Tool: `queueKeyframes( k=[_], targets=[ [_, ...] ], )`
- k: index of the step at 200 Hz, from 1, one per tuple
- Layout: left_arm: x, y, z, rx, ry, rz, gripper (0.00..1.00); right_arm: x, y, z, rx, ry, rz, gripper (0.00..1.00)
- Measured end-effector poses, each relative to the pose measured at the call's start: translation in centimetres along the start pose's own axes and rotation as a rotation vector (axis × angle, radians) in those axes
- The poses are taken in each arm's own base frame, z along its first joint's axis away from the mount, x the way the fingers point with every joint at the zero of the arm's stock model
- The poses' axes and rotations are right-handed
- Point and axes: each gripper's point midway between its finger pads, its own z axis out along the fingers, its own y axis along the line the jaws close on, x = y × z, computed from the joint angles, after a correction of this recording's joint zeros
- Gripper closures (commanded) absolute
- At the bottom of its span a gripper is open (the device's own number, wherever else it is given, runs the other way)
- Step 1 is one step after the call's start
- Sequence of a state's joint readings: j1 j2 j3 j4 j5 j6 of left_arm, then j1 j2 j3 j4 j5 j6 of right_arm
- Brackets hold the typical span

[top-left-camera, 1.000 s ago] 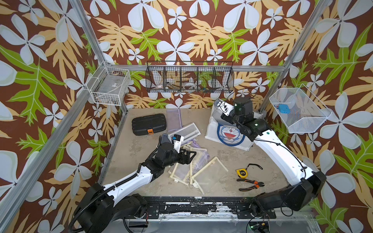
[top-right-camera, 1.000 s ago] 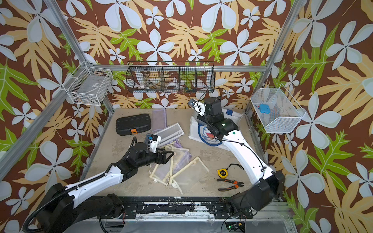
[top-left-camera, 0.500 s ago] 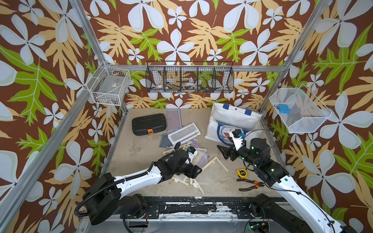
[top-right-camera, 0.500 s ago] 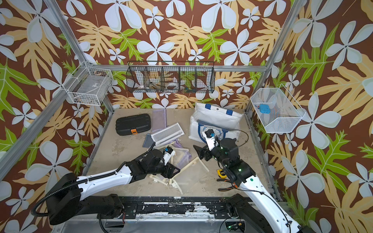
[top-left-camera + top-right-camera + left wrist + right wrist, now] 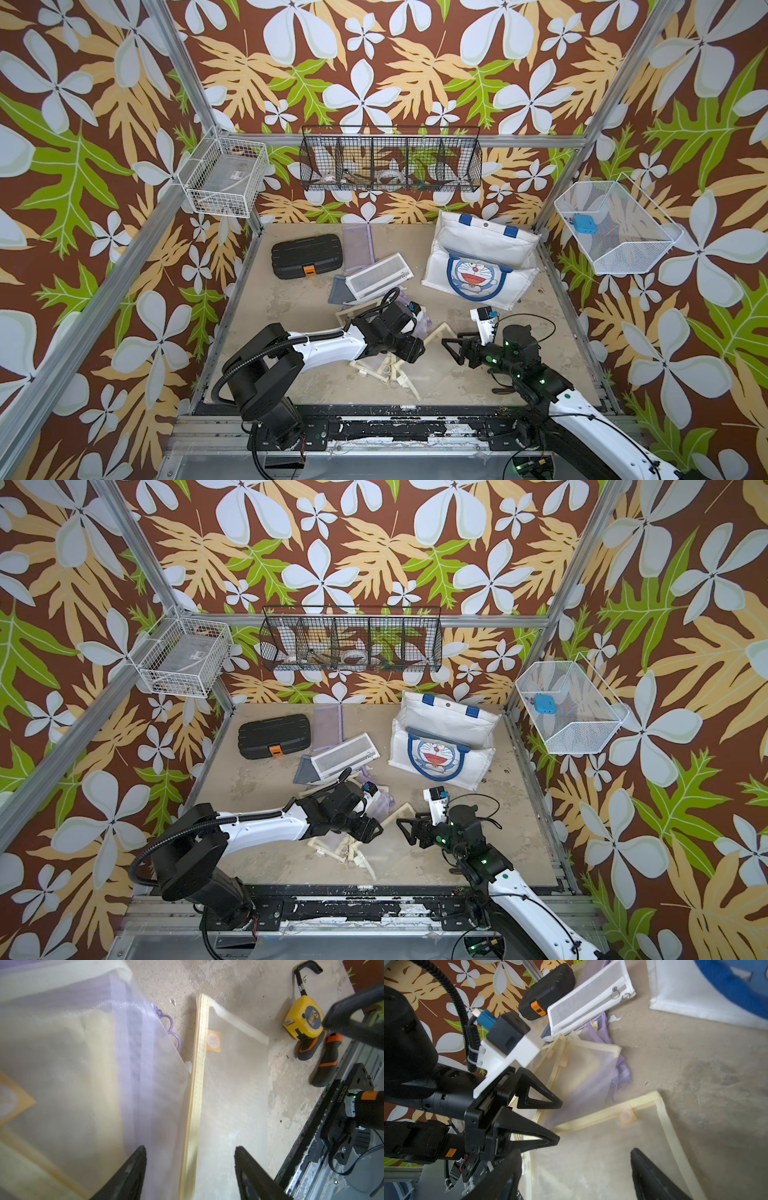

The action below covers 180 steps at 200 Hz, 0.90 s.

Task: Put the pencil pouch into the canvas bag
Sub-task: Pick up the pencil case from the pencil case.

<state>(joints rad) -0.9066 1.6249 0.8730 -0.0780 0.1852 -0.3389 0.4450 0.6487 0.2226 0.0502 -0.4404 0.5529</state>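
Observation:
The white canvas bag (image 5: 482, 257) (image 5: 441, 739) with blue handles and a cartoon face sits at the back right of the table. Several mesh pencil pouches lie in a loose pile mid-table, cream and purple ones overlapping. A cream pouch (image 5: 228, 1084) (image 5: 612, 1157) with yellow trim (image 5: 437, 333) and an orange tag lies flat in front. My left gripper (image 5: 417, 353) (image 5: 190, 1152) is open, low over that pouch's trimmed edge, holding nothing. My right gripper (image 5: 451, 351) (image 5: 577, 1159) faces it, open over the same pouch's mesh. A small gap separates the two grippers' tips.
A black plastic case (image 5: 307, 259) lies back left, with a white mesh pouch (image 5: 380, 276) and a purple one (image 5: 358, 245) beside it. A yellow tape measure (image 5: 303, 1018) and orange-handled pliers (image 5: 324, 1057) lie front right. Wire baskets (image 5: 390, 164) hang on the walls.
The right arm left the canvas bag at the back and came down to the front centre. The left arm moved forward over the pouch pile, and its jaws narrowed a little.

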Motion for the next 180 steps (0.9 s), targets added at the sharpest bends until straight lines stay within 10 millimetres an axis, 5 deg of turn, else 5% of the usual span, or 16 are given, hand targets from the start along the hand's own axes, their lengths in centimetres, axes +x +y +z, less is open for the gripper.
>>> queueKeyframes(
  k=[102, 180],
  targets=[
    [1.8, 0.6, 2.0, 0.012, 0.039, -0.012, 0.37, 6.8, -2.9, 0.3, 0.018, 0.078, 0.206, 0.17],
    [2.6, -1.3, 2.7, 0.157, 0.025, -0.076, 0.51, 5.9, -1.7, 1.3, -0.02, 0.049, 0.228, 0.17]
  ],
)
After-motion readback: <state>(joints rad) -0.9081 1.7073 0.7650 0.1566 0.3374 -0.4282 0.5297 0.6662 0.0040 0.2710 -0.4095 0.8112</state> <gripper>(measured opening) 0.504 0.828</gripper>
